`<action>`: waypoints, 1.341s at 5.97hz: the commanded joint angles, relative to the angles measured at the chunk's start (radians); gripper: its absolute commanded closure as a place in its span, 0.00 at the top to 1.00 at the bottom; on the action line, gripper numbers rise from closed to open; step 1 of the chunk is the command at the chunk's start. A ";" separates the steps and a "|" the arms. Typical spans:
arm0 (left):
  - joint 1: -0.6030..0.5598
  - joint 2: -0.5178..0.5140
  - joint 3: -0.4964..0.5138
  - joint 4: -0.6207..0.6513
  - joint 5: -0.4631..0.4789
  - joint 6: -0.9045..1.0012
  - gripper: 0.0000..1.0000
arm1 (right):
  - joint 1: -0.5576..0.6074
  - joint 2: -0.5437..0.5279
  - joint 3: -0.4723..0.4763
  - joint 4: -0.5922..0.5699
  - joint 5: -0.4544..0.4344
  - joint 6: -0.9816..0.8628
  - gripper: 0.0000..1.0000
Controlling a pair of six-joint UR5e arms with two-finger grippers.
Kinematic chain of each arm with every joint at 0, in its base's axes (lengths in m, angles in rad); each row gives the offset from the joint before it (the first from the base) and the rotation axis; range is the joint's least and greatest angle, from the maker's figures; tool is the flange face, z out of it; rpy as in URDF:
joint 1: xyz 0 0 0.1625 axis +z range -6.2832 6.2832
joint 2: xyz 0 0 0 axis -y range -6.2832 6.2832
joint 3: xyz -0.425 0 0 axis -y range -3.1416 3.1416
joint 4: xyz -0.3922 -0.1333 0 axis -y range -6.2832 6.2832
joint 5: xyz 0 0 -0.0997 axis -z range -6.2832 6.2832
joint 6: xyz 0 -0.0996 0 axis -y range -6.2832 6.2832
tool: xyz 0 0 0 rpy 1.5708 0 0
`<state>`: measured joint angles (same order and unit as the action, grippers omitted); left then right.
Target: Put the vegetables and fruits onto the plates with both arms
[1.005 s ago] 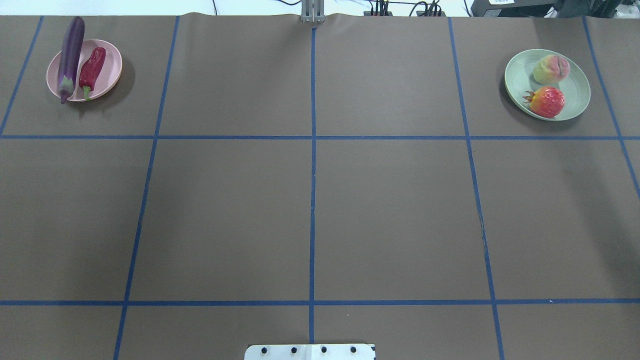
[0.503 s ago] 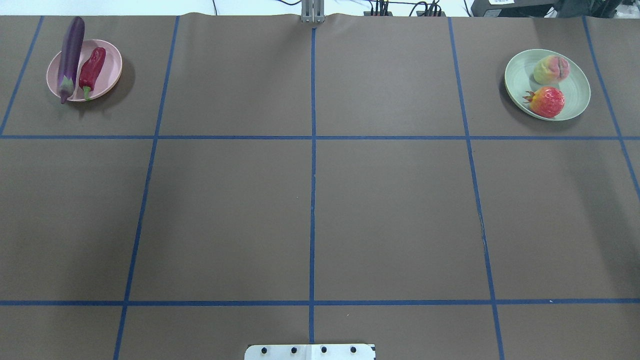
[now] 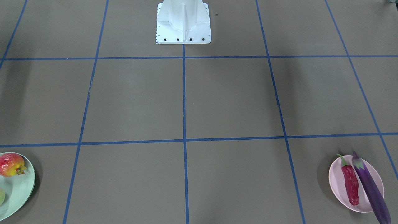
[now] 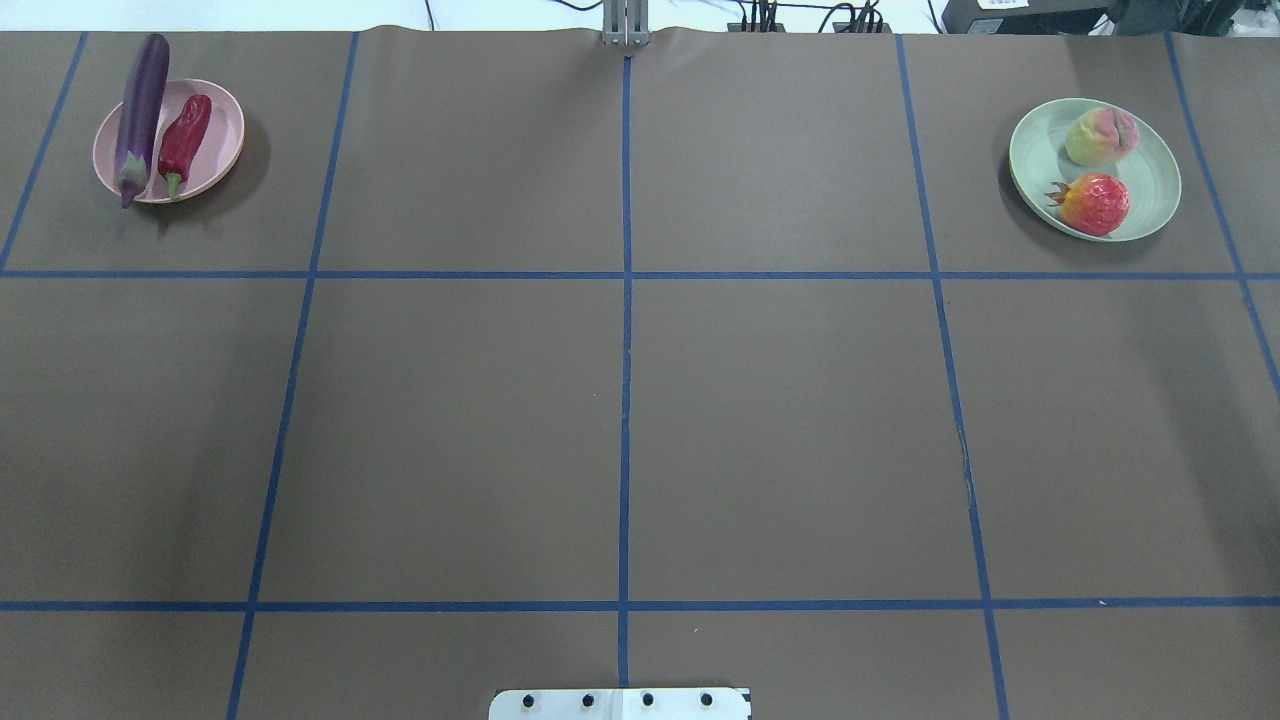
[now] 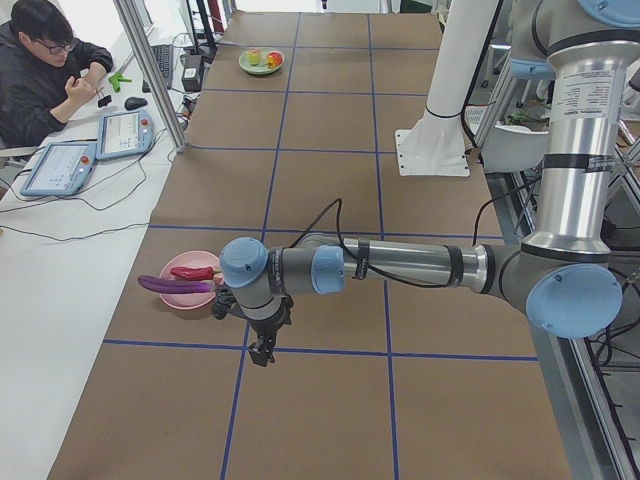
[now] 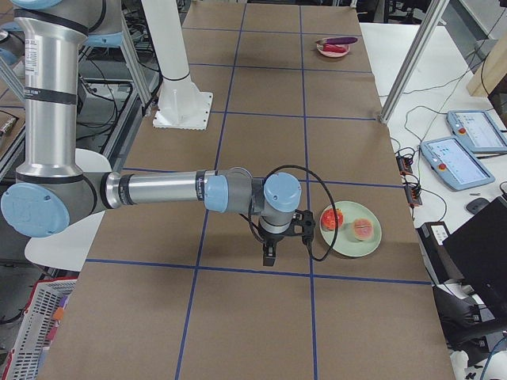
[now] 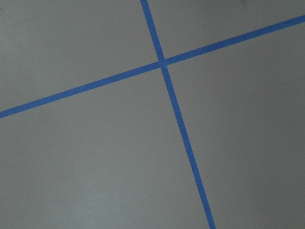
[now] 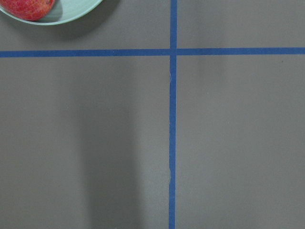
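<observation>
The purple eggplant (image 4: 140,110) and the red chili pepper (image 4: 183,140) lie side by side on the pink plate (image 4: 227,130) at the far left. The pomegranate-like fruit (image 4: 1095,203) and the peach (image 4: 1098,136) sit on the mint green plate (image 4: 1160,190) at the far right. My left gripper (image 5: 262,352) hangs above the table beside the pink plate (image 5: 185,298), apart from it. My right gripper (image 6: 269,257) hangs beside the green plate (image 6: 348,247). Both show only in the side views, so I cannot tell if they are open or shut. The right wrist view catches the fruit (image 8: 28,7) at its top edge.
Brown table cover with a blue tape grid (image 4: 625,400). The white base block (image 3: 183,23) stands at the robot's side. A person (image 5: 45,70) sits at the far table with tablets (image 5: 122,133). Metal frame posts (image 6: 412,63) stand along the operators' edge.
The peach has shifted very slightly on the green plate. The other objects and plates have not moved.
</observation>
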<state>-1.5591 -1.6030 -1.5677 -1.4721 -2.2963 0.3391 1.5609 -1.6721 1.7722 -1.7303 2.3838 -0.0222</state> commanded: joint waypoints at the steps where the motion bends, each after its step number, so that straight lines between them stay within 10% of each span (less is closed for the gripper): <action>1: 0.001 -0.003 0.008 -0.040 0.001 -0.028 1.00 | 0.011 -0.003 0.007 0.000 0.008 -0.001 1.00; 8: 0.001 -0.012 -0.020 -0.037 0.009 -0.026 1.00 | 0.021 -0.012 0.012 0.002 -0.097 0.002 1.00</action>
<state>-1.5585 -1.6142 -1.5863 -1.5095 -2.2883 0.3119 1.5816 -1.6840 1.7943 -1.7295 2.2873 -0.0208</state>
